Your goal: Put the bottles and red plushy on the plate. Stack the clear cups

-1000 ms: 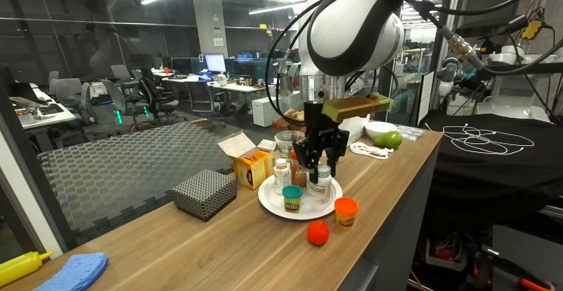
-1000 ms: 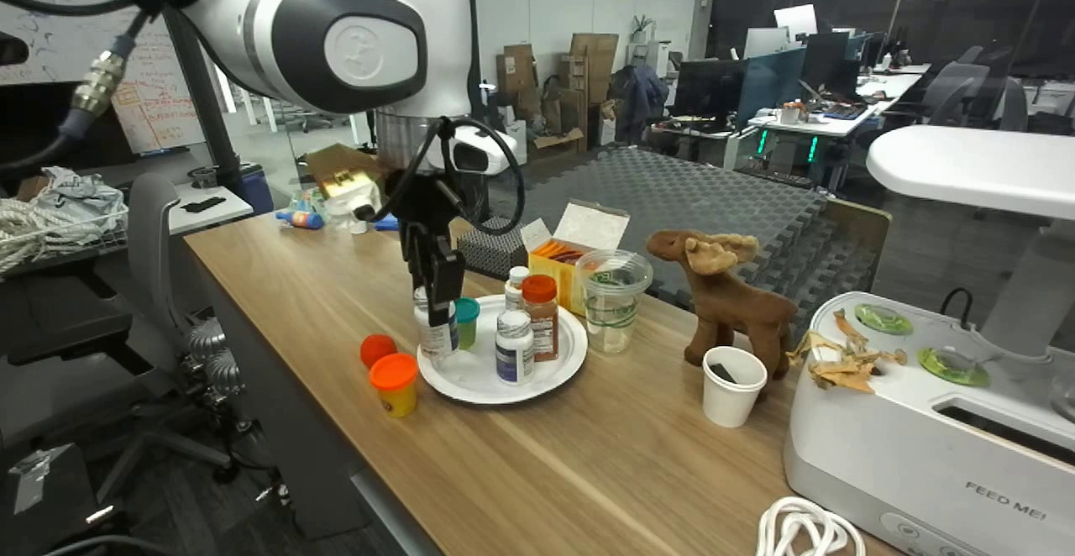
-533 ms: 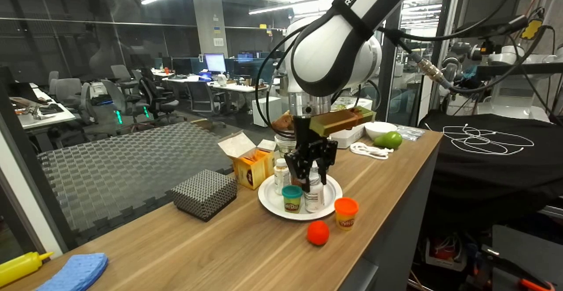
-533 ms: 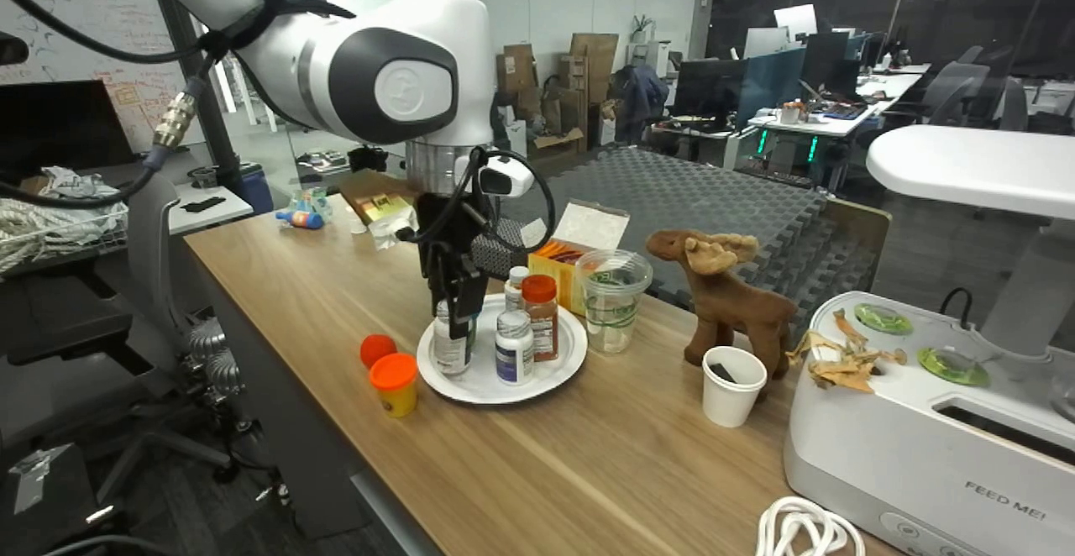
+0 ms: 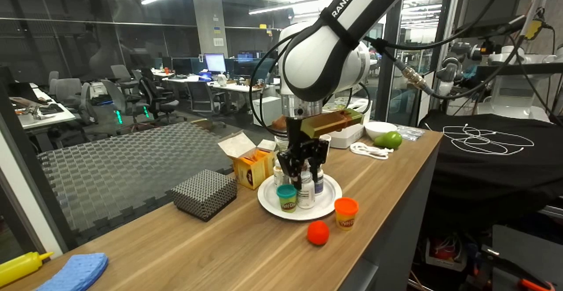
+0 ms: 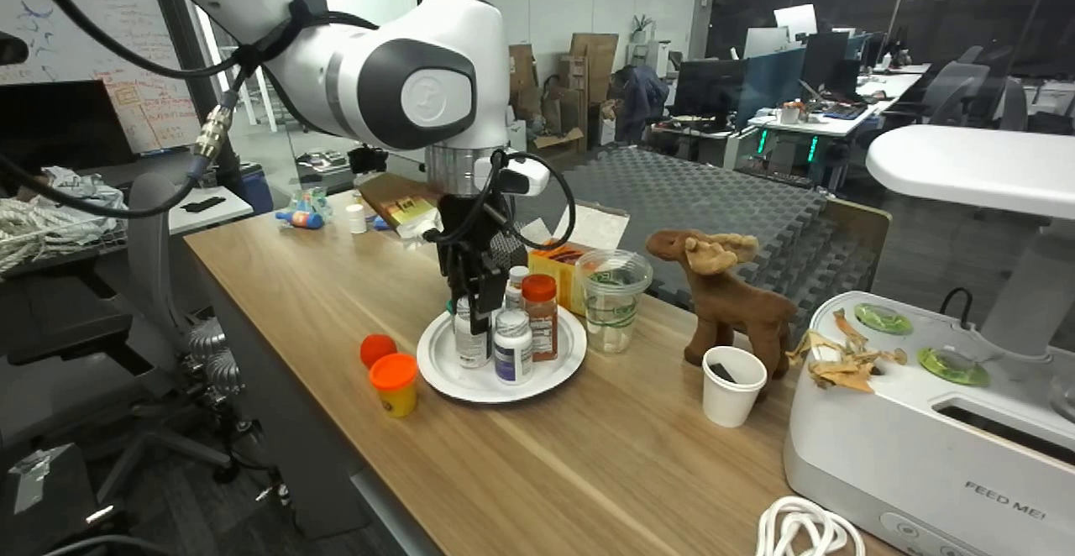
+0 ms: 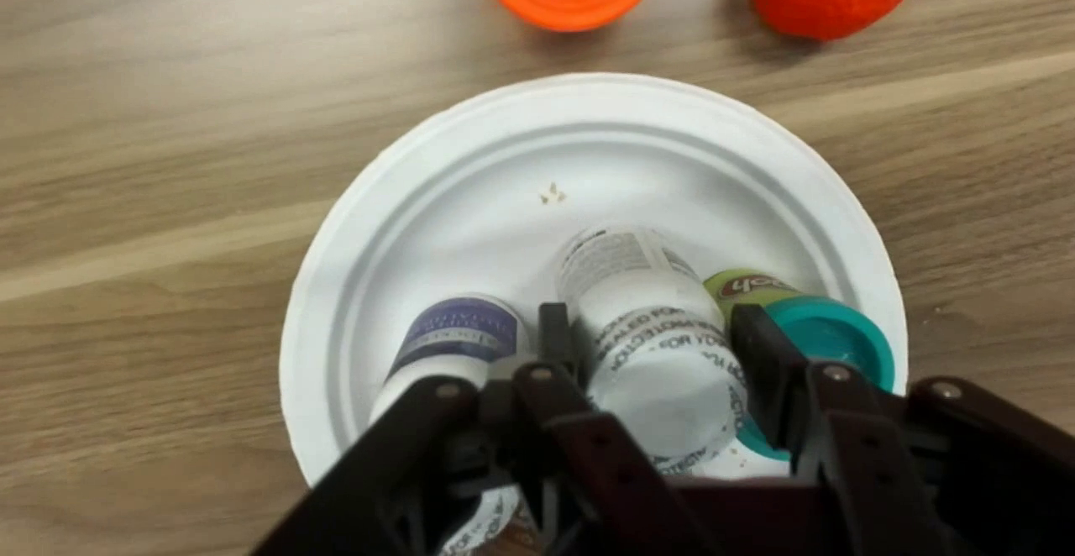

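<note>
Toward the left in an exterior view we have the red plushy [image 6: 378,352] on the surface [image 6: 336,287], off the plate [image 6: 550,378], with the orange-lidded tub [image 6: 394,385] just beside it. On the plate's left part stands the teal-lidded tub [image 5: 287,198], mostly hidden there, and next to it our end effector [image 7: 653,346] has its fingers clasped on either side of a white bottle [image 6: 474,346], roughly upright; we cannot tell whether its base touches the plate. Just right of it stand the purple-labelled bottle [image 6: 513,353], a small white-capped bottle [image 6: 515,289] behind that, and the amber bottle [image 6: 542,329] with its red cap, all three on the plate. Past the rim we find the clear cups [image 6: 612,312], upright and, as they look to us, nested. Farther right come the toy moose [image 6: 739,308], the paper cup [image 6: 733,396] and a white machine [image 6: 907,438].
</note>
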Tool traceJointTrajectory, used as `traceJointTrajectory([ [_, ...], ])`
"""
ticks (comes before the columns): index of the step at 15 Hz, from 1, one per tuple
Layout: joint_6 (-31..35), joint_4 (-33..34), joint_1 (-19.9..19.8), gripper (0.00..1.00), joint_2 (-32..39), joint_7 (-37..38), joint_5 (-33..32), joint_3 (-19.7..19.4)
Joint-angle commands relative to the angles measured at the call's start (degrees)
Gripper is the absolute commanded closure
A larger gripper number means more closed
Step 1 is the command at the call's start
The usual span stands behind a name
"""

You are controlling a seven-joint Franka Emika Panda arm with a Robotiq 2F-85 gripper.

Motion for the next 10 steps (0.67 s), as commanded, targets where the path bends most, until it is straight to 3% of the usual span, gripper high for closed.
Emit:
traceJointTrajectory([
  [1,1.92,2.44,1.15,0.74,1.54,0.7,-0.99,-1.26],
  [10,5.05,4.13,1.28,0.74,2.75,0.53,-0.87,-2.21],
])
